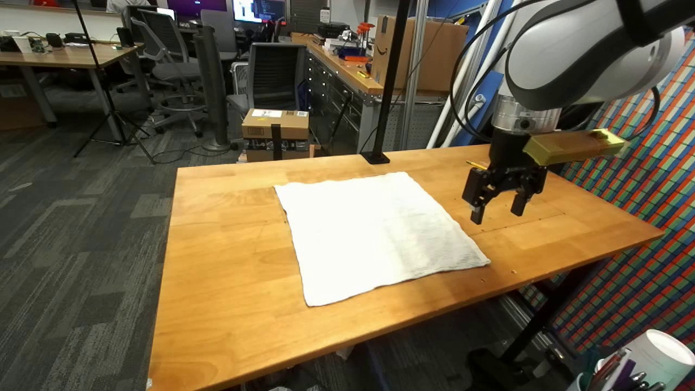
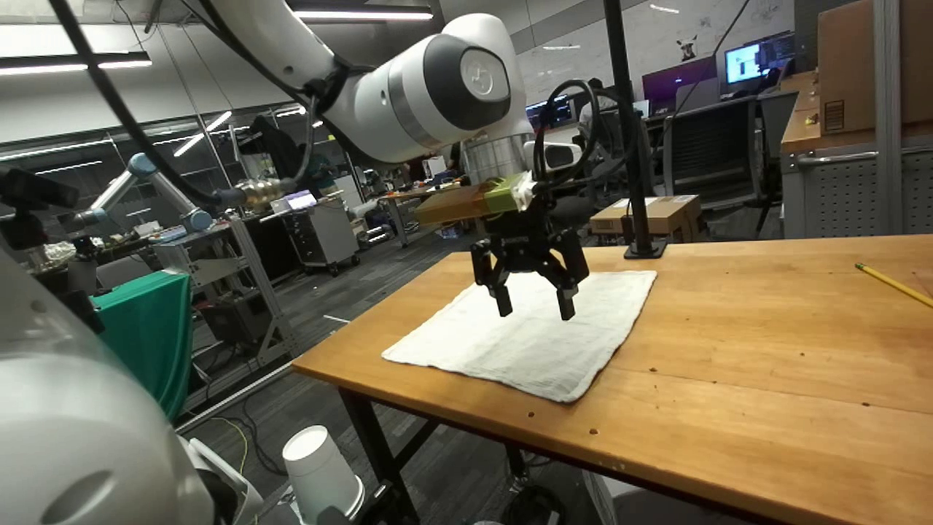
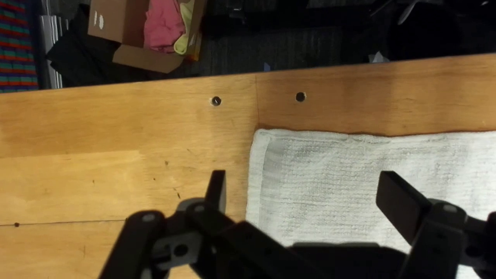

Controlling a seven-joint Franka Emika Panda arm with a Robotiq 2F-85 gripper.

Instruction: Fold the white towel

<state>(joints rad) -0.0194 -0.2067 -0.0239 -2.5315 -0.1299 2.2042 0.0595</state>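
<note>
As I stand facing the bench (image 1: 228, 326), its near left corner is cut off from view. Beyond the far edge two cartons (image 1: 293, 130) stand stacked, the lower partly hidden; the upper bears a white label (image 1: 267, 113), its print too small to read. One white towel (image 1: 361, 236) lies flat and spread out on the bench, all four of its corners visible, the near right one close to the bench's near edge. One black post (image 1: 391, 81) stands at the far edge; past it, a cardboard box (image 1: 448, 60), partly hidden, carries a curved arrow-like mark. One yellow pencil (image 2: 893, 284) lies toward the far edge, an end cut off in an exterior view. Near the towel's right side one gripper (image 1: 498, 213) hangs above the bench, its two fingers (image 3: 401, 203) standing wide apart. The wrist view sets one finger against bare wood, the other against towel, and shows two dark holes (image 3: 300, 97) along the near edge. Off the near edge, toward the right, pens (image 1: 624, 376) and a white cup (image 1: 662, 355) are partly cut off; the pens cannot be counted.
</note>
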